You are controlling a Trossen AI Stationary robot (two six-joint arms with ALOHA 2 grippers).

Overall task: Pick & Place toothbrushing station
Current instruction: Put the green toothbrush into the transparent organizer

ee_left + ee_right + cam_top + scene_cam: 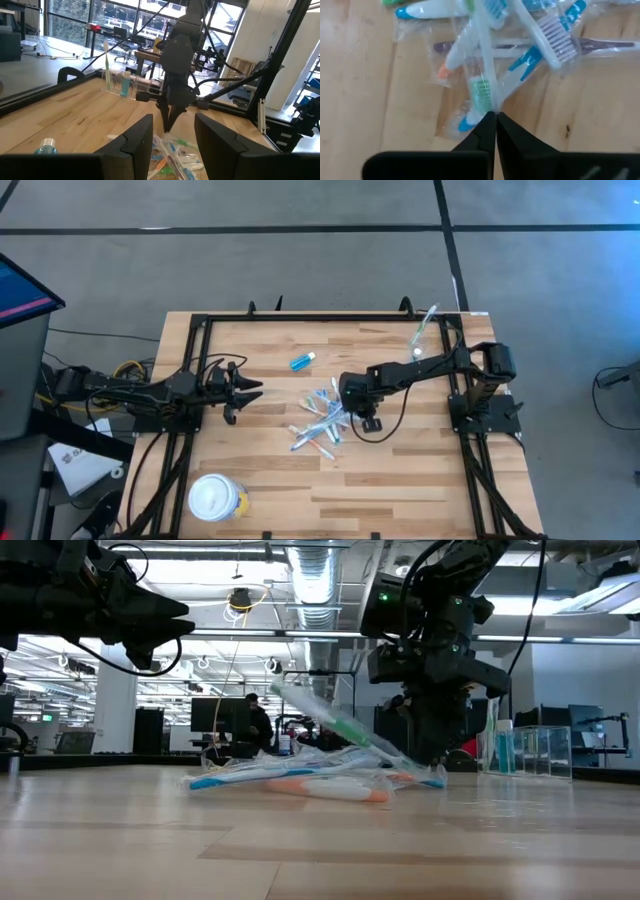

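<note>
Table: a light wooden table (pixel 400 480) with a black frame around its edge.
Toothbrushes: a loose pile of wrapped toothbrushes (pixel 320 425) lies near the middle of the table, white, blue and pink handles crossing each other.
Right gripper: the right gripper (pixel 495 117) is down at the pile, fingers pressed together on the clear wrapper of a toothbrush with a green and white head (pixel 481 90), which the low view shows tilted up off the pile.
Left gripper: the left gripper (pixel 240 390) hovers above the table's left side, fingers apart, holding nothing.
Blue tube: a small blue tube (pixel 302 361) lies alone, behind the pile.
Tumbler: a clear tumbler (pixel 420 345) stands near the far right corner with a toothbrush in it.
Tub: a white-lidded yellow tub (pixel 217 500) sits at the near left edge.
</note>
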